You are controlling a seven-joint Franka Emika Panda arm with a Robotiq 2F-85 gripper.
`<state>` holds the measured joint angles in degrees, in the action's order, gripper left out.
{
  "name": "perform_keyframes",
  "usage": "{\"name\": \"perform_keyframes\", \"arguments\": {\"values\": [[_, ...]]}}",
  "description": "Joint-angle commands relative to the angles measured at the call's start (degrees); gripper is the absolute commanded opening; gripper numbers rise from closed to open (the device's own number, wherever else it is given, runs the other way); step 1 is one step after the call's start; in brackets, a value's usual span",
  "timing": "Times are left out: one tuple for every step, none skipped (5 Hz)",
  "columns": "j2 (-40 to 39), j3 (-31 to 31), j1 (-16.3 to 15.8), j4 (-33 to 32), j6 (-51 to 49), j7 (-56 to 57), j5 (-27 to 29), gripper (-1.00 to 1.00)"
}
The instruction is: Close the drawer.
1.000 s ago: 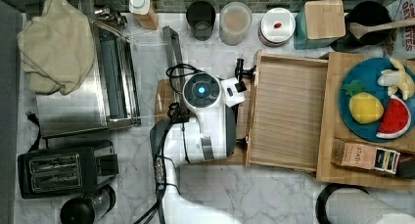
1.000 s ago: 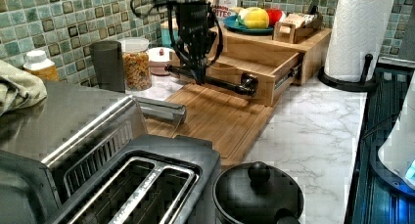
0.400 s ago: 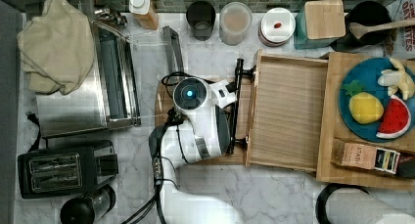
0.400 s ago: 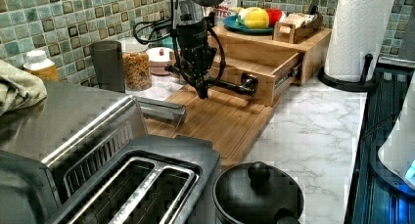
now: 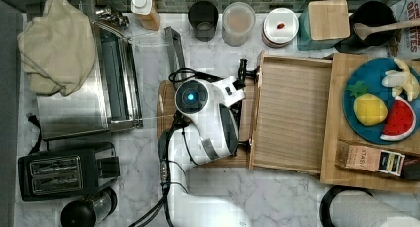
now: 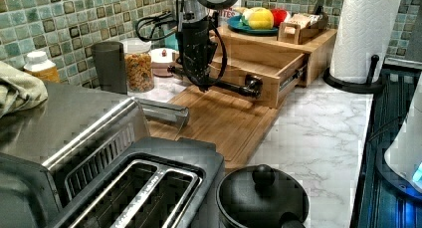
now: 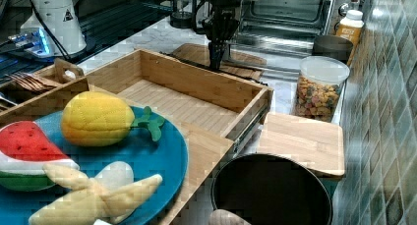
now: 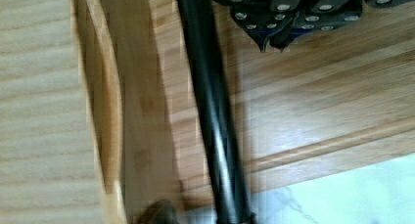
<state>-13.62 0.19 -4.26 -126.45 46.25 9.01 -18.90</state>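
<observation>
Top view: drawer [image 5: 292, 118] is pulled out toward the top view's left, its open tray fully exposed and its front edge over the cutting board [image 5: 166, 100]; the arm's wrist covers the board just beside that front edge. Bare marble countertop [image 5: 277, 192] lies below the drawer. Left view: gripper [image 6: 201, 83] hangs fingertips-down just on the near side of the black handle bar [image 6: 234, 86] on the drawer front, over the cutting board; open board surface lies in front of it, and marble runs to the left view's right up to the paper towel roll [image 6: 366, 34]. Right view: the gripper sits just behind the drawer's front wall, toaster oven [image 7: 290, 14] beyond it. Wrist view: the fingertips appear pinched together, holding nothing, close beside the handle bar; contact cannot be told. The drawer wall runs parallel to the bar.
</observation>
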Motion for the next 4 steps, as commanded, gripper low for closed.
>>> {"name": "perform_keyframes", "arguments": {"values": [[-3.02, -2.18, 2.02, 4.71, 0.88, 3.49, -2.05, -1.0], [-3.87, -2.79, 3.34, 8.4, -6.82, 7.73, -2.79, -1.0], [-1.07, -5.09, 4.32, 4.73, -4.43, 8.48, -8.49, -1.0], [-0.64, -7.05, 7.55, 2.1, 2.05, 12.62, -13.08, -1.0]]}}
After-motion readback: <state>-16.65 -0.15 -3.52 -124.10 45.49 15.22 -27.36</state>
